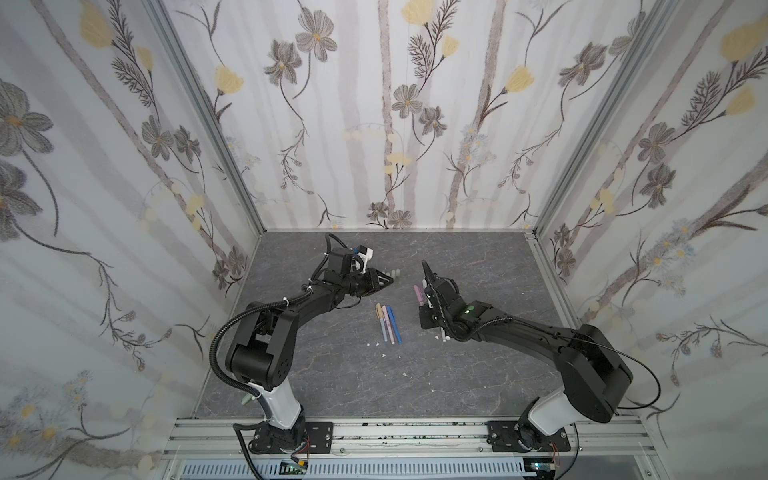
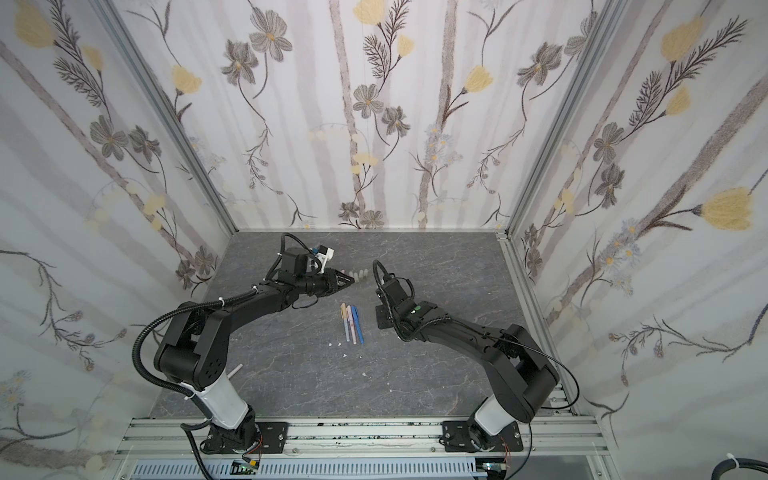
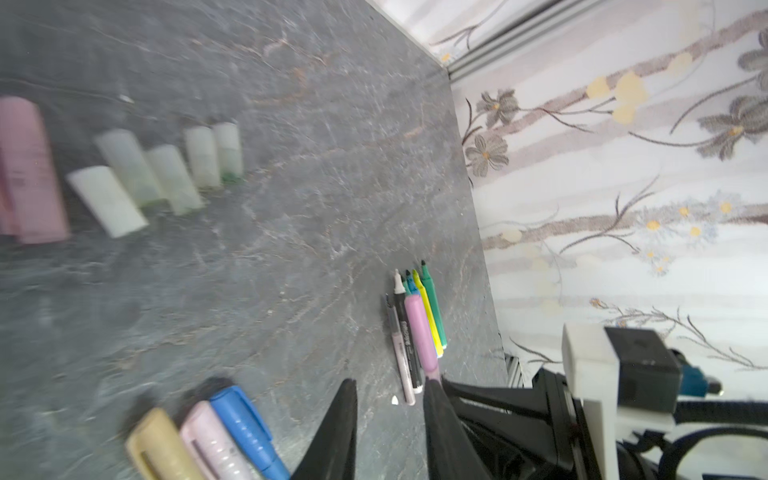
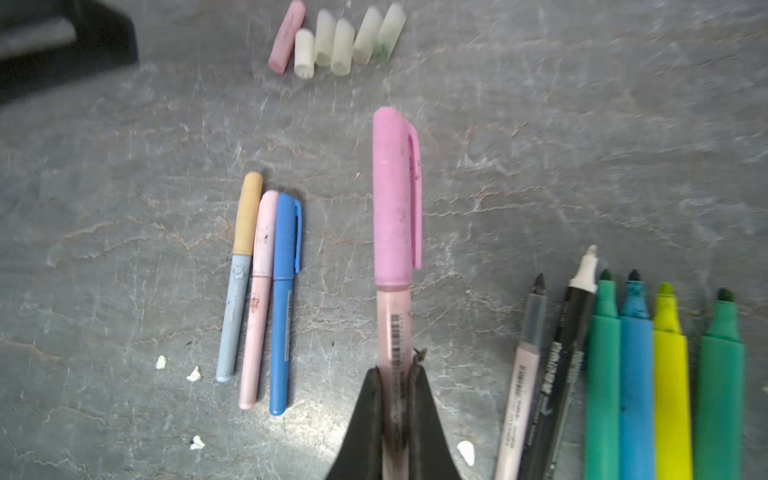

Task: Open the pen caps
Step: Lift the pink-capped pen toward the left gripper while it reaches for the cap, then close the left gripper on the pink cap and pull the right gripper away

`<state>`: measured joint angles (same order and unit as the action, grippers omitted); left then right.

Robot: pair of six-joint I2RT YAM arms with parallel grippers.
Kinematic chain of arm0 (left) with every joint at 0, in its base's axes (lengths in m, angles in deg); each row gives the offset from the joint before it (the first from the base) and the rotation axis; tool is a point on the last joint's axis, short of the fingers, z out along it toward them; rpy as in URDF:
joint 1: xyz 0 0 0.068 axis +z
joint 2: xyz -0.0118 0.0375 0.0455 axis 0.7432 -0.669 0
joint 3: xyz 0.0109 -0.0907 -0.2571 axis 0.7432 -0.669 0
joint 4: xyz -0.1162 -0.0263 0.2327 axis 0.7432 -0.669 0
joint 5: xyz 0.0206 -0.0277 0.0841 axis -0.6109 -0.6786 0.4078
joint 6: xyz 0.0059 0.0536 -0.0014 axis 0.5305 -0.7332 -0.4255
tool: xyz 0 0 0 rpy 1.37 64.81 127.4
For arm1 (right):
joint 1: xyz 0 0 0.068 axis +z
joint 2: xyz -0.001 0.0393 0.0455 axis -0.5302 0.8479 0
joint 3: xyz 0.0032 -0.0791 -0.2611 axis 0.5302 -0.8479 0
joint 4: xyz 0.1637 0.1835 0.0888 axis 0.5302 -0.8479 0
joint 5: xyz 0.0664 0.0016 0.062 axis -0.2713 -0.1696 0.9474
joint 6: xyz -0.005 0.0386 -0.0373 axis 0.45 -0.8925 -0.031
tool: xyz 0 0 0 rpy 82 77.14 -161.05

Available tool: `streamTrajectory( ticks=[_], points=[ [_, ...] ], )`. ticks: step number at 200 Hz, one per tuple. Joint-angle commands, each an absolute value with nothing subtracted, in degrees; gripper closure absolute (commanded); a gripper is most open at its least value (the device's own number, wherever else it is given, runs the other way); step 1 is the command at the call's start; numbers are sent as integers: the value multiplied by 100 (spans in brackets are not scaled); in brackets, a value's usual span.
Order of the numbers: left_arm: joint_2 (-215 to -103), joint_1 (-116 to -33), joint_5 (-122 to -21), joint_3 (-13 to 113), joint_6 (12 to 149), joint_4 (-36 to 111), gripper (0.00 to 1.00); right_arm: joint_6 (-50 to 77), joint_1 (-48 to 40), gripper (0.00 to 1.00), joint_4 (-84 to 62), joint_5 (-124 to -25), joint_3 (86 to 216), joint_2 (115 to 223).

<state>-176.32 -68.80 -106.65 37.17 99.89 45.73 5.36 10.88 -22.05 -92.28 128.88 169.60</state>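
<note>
My right gripper [image 4: 395,376] is shut on the barrel of a pink pen [image 4: 395,328] whose pink cap [image 4: 395,195] is still on, held just above the table; in a top view the pen [image 1: 418,295] sticks out toward the back. My left gripper [image 3: 390,386] stands open with nothing between its fingers, its tips [image 1: 391,280] beside a row of loose pen caps [image 4: 340,37]: one pink, one white, several translucent. Three capped pens [image 1: 388,324] with tan, pale pink and blue caps lie side by side at the centre.
Several uncapped pens and markers [image 4: 636,374], purple-grey, black-and-white, green, blue and yellow, lie in a row beside my right gripper, mostly hidden under the right arm in both top views. Small white specks [image 1: 376,344] dot the grey table [image 1: 332,386]. Flowered walls enclose three sides.
</note>
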Motion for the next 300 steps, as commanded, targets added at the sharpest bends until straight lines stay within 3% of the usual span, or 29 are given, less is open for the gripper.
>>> streamTrajectory(
  ticks=[1, 130, 225, 266, 300],
  points=[
    [-17633, -7111, -10845, 3793, 10216, 4950, 72, 673, 972, 98, -1857, -8831, 12755, 16751],
    [-18409, -7854, -10725, 4301, 10473, 5202, 66, 647, 806, 98, -1643, -8438, 12612, 16407],
    [-18548, -7895, -10726, 4449, 10432, 5128, 92, 631, 814, 97, -1586, -8445, 12639, 16487],
    [-18547, -7898, -10758, 4488, 10467, 5154, 100, 596, 797, 78, -1518, -8445, 12630, 16562],
    [-18536, -7921, -10783, 4492, 10482, 5163, 100, 595, 741, 74, -1406, -8402, 12655, 16636]
  ],
)
